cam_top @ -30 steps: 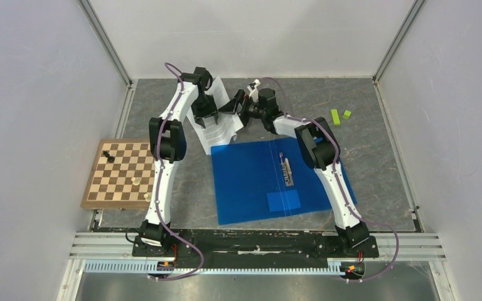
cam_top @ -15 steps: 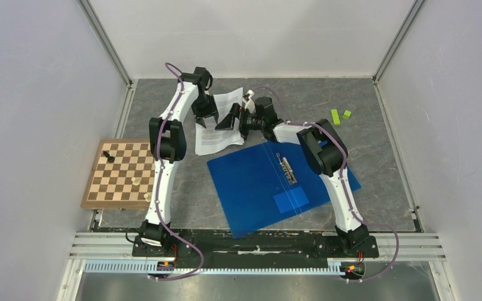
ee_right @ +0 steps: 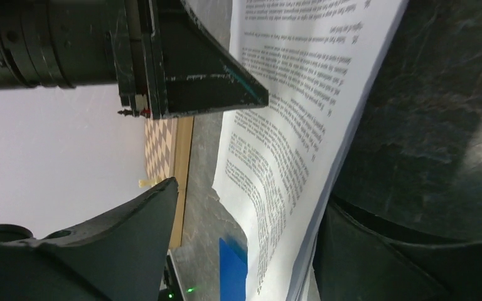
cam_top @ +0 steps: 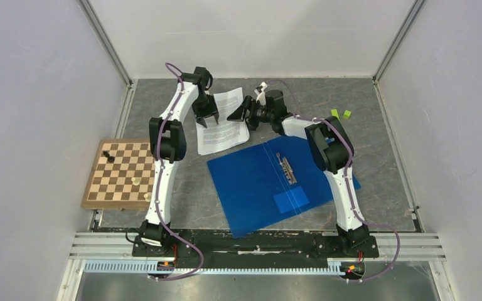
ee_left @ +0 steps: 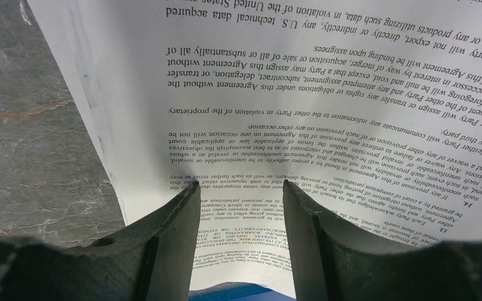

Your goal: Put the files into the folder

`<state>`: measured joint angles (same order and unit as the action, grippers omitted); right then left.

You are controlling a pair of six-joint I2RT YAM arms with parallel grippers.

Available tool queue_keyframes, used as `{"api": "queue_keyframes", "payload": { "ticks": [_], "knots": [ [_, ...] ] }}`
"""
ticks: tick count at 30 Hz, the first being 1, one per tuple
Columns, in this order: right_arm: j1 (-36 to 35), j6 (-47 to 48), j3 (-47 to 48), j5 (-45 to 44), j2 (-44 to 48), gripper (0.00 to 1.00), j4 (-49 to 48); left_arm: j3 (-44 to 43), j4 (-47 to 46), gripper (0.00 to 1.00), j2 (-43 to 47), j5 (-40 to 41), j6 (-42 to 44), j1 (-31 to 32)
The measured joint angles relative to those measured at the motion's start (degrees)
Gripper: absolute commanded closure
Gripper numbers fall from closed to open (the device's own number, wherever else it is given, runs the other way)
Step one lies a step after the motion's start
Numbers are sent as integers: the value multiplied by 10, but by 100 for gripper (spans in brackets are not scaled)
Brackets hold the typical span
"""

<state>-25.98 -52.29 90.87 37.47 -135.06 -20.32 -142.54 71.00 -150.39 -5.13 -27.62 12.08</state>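
Wooden chessboard (cam_top: 120, 182) sits at the left of the bench (cam_top: 376, 163), well apart from the work and no part of it.

Left tool (cam_top: 207, 120): positioned over the left edge of the files (cam_top: 226, 128). In the wrist view its jaws stand partly apart, with both tips down on the printed sheet. Nothing is clasped between them, so it appears to pin the paper rather than hold it.

Files: a thin white stack lying at the far centre of the bench. The long axis runs near to far, tilted slightly. The near edge lies just beside the far-left corner of the folder (cam_top: 257, 188). Whether they touch cannot be told.

Right tool (cam_top: 241, 117): at the right edge of the files, turned sideways. Its jaws stand well apart and straddle that edge, one above the sheets and one at or below them. No firm grip is evident.

Folder: open and flat, blue, with the metal clip (cam_top: 286, 168) showing at the centre. It lies near and to the right of the files.

Judgement: the coming move depends on this bearing. The stack must travel nearward and rightward onto the folder. The right tool is on the side facing the folder and is the better placed to draw the sheets across.

Two green blocks (cam_top: 340, 115) lie at the far right, not involved.
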Motion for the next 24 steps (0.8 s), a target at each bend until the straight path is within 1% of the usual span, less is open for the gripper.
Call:
{"api": "queue_keyframes", "payload": {
  "ticks": [9, 12, 14, 18, 19, 20, 24],
  "knots": [
    [2, 20, 74, -11, -55, 41, 43, 0, 0, 43, 0, 0, 0, 0],
    [-1, 29, 98, -15, -73, 49, 61, 0, 0, 43, 0, 0, 0, 0],
    [-2, 37, 110, -19, -78, 59, 70, 0, 0, 43, 0, 0, 0, 0],
    [-6, 59, 129, -40, -87, 87, 101, 0, 0, 41, 0, 0, 0, 0],
    [-7, 65, 133, -48, -89, 97, 110, 0, 0, 39, 1, -1, 0, 0],
    [-7, 72, 135, -56, -90, 100, 117, 0, 0, 38, 1, -2, 0, 0],
    [-10, 92, 142, -86, -90, 100, 135, 4, -9, 33, 7, -9, 0, 4]
  ]
}}
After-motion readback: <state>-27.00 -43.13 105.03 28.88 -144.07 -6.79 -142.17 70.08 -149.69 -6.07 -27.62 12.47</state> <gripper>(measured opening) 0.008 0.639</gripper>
